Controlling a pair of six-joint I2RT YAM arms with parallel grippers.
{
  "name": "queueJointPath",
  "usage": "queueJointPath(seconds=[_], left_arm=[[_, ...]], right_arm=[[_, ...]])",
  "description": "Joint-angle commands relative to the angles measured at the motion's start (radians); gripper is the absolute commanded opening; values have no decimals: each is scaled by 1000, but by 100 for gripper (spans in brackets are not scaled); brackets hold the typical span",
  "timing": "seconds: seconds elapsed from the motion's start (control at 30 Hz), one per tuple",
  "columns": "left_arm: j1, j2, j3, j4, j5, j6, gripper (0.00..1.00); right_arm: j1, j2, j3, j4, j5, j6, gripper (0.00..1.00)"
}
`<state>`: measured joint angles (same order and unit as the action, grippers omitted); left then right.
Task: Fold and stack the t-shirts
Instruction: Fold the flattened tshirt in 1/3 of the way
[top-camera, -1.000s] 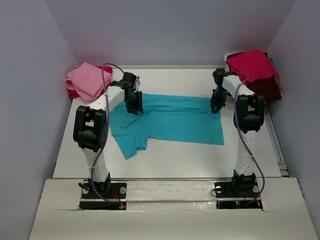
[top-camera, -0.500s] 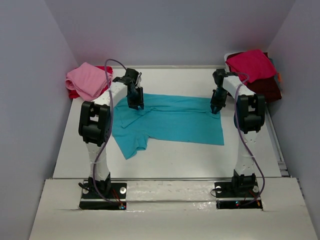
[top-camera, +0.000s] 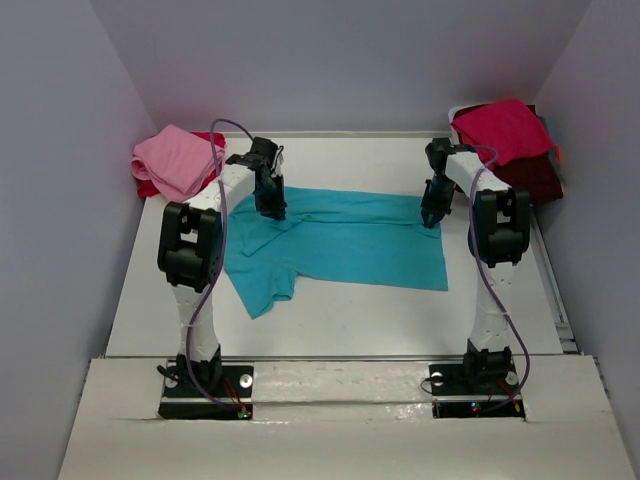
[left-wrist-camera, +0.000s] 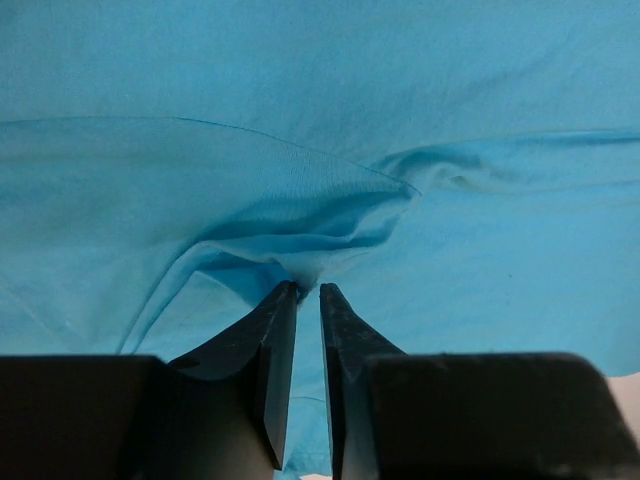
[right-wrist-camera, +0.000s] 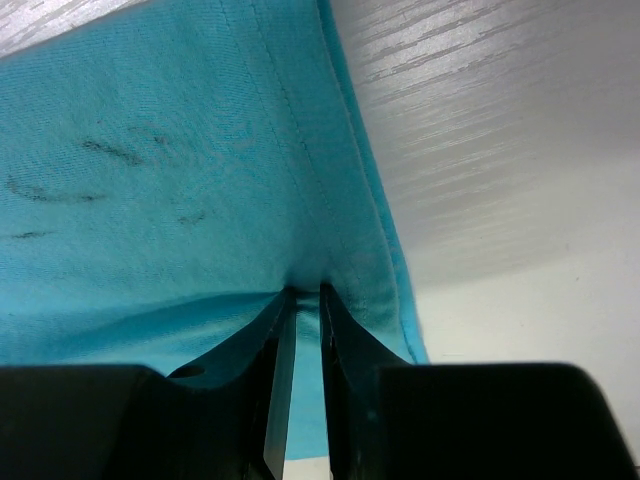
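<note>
A turquoise t-shirt (top-camera: 340, 245) lies spread across the middle of the table, one sleeve sticking out toward the front left. My left gripper (top-camera: 272, 208) is down on its left part, near the collar. In the left wrist view the jaws (left-wrist-camera: 308, 290) are shut on a pinched fold of the turquoise cloth (left-wrist-camera: 400, 120). My right gripper (top-camera: 431, 220) presses on the shirt's far right corner. The right wrist view shows that gripper (right-wrist-camera: 305, 292) shut on the cloth (right-wrist-camera: 150, 200) just inside the hem.
A folded pink t-shirt (top-camera: 175, 158) lies on a red one (top-camera: 148, 186) in the far left corner. A crimson t-shirt (top-camera: 503, 128) tops a dark maroon one (top-camera: 532, 175) in the far right corner. Grey walls close in on three sides.
My left gripper moved a little toward the far side over the shirt's left part, and its jaws closed onto a fold of cloth. The right arm stayed still.
</note>
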<state>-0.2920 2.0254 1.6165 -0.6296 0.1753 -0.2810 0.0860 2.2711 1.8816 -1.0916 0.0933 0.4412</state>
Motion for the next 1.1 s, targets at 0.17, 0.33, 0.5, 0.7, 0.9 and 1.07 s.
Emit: queueJointPath(seconds=[0.17, 0.33, 0.5, 0.7, 0.9, 1.07], left_arm=[[1, -44, -24, -2, 21, 17, 18], [1, -54, -40, -1, 36, 19, 10], [1, -71, -73, 4, 56, 17, 6], [1, -100, -98, -1, 81, 19, 6], [-19, -128, -116, -15, 108, 29, 6], [-51, -137, -124, -21, 147, 35, 6]], right_arm=[[-3, -24, -18, -4, 11, 2, 21], [-3, -25, -27, -1, 11, 4, 21], [-3, -27, -27, 1, 14, 4, 21], [-3, -24, -27, 1, 11, 5, 21], [-3, -21, -27, 1, 8, 7, 21], [-3, -19, -22, 2, 6, 7, 21]])
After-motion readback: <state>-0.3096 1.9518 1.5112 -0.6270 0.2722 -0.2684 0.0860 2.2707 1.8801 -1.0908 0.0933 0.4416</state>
